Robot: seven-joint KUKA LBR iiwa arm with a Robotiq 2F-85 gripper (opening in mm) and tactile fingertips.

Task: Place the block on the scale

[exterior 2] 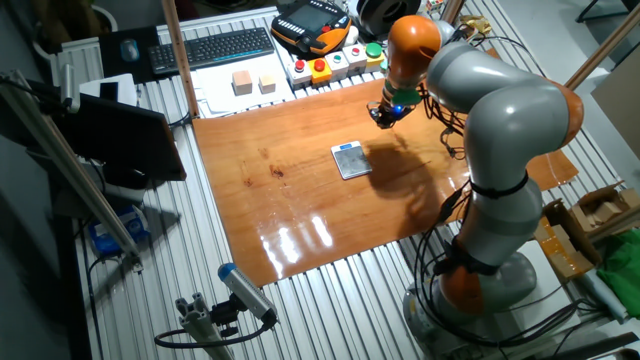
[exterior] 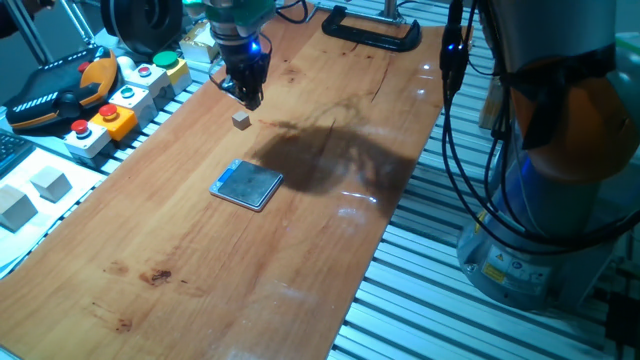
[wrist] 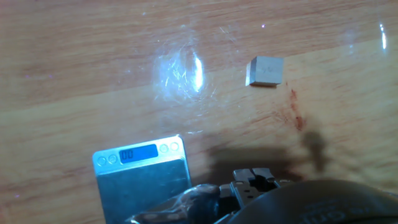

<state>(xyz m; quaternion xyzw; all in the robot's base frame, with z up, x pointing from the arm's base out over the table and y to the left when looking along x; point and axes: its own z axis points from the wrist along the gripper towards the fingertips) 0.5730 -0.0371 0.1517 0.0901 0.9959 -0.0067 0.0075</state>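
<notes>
The block [exterior: 240,120] is a tiny grey-beige cube lying free on the wooden table; it shows at the upper right of the hand view [wrist: 266,71]. The scale [exterior: 247,185] is a thin square plate with a blue-grey top, lying nearer the table's front than the block; it also shows in the other fixed view [exterior 2: 351,160] and at the lower left of the hand view [wrist: 143,183], display lit. My gripper [exterior: 248,97] hangs well above the table, slightly in front and to the right of the block, apart from it and holding nothing. Its fingers are too dark to tell their gap.
A button box with coloured buttons [exterior: 120,100] and an orange-black pendant [exterior: 60,90] stand at the table's left edge. Two larger pale cubes [exterior: 35,190] sit off the table's left side. A black clamp [exterior: 370,30] lies at the far end. Cables hang at the right [exterior: 455,120].
</notes>
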